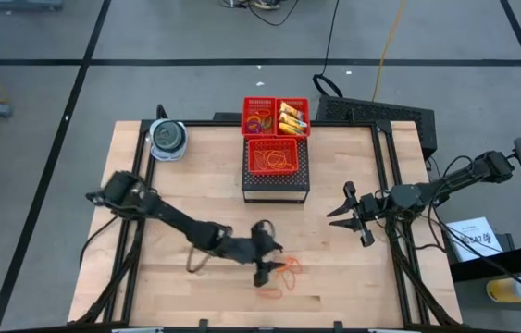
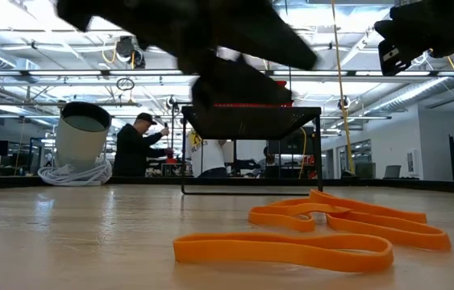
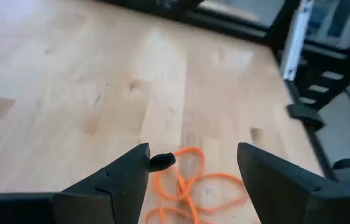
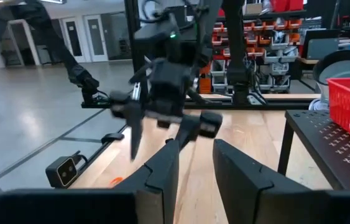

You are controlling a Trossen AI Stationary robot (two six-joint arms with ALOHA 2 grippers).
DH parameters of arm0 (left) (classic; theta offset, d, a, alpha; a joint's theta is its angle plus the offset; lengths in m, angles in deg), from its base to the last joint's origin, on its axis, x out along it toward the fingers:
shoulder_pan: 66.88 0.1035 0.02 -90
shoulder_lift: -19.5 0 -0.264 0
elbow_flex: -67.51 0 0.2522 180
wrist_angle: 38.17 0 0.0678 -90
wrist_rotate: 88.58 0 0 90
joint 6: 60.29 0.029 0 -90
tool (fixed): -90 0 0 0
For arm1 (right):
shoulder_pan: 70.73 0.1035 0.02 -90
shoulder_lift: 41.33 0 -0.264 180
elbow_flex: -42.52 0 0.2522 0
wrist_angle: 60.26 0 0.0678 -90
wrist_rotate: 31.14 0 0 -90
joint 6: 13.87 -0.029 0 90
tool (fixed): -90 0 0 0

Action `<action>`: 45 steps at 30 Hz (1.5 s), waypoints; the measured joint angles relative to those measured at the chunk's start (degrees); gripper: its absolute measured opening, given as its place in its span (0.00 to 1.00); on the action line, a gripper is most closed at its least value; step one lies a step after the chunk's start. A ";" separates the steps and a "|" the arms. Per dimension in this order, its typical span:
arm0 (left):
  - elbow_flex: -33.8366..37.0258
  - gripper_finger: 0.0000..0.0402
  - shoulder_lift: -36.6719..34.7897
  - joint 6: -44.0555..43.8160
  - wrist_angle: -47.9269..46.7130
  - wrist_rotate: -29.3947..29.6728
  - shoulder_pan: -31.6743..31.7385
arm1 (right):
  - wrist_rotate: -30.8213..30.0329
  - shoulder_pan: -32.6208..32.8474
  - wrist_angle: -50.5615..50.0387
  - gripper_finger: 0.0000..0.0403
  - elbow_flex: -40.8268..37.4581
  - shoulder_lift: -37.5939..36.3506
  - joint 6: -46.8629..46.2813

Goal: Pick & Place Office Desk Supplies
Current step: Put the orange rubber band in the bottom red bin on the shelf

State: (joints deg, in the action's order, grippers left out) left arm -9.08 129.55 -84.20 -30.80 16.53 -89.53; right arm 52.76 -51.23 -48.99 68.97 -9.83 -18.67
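Thin orange rubber bands (image 1: 284, 269) lie flat in a loose tangle on the wooden table near its near edge, with one more band (image 1: 270, 294) just nearer. The low view shows the tangle (image 2: 347, 221) and the single band (image 2: 283, 250). My left gripper (image 1: 274, 259) hovers open above the tangle; in its wrist view (image 3: 193, 165) the bands (image 3: 187, 183) show between and below the fingers, untouched. My right gripper (image 1: 339, 213) waits open over the table's right part (image 4: 196, 165), pointing toward the left arm.
Three red mesh baskets (image 1: 277, 134) holding rings, yellow packets and bands sit on a black perforated stand (image 1: 276, 183) at the table's far middle. A round whitish container (image 1: 167, 139) stands at the far left corner. Bare wood (image 1: 353, 277) lies right of the bands. People stand in the room beyond.
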 joint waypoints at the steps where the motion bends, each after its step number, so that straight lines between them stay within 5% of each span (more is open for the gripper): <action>1: -2.24 0.62 1.47 -0.64 -2.38 -0.08 0.19 | 0.04 0.00 -0.01 0.22 0.00 0.03 -0.02; 7: -10.69 0.62 8.66 -2.58 -14.90 -0.08 0.42 | 0.02 0.00 0.26 0.22 0.02 0.23 -0.05; 31: -12.01 0.61 13.39 -6.46 -17.27 2.33 1.17 | -0.09 0.00 1.06 0.22 0.02 0.56 -0.07; 45: -12.01 0.14 13.39 -6.36 -16.27 2.80 2.17 | -0.12 0.00 0.86 0.22 0.02 0.56 0.13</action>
State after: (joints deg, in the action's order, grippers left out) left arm -21.09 142.94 -90.57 -47.07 19.33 -87.36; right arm 52.64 -51.23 -48.13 68.99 -9.27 -18.54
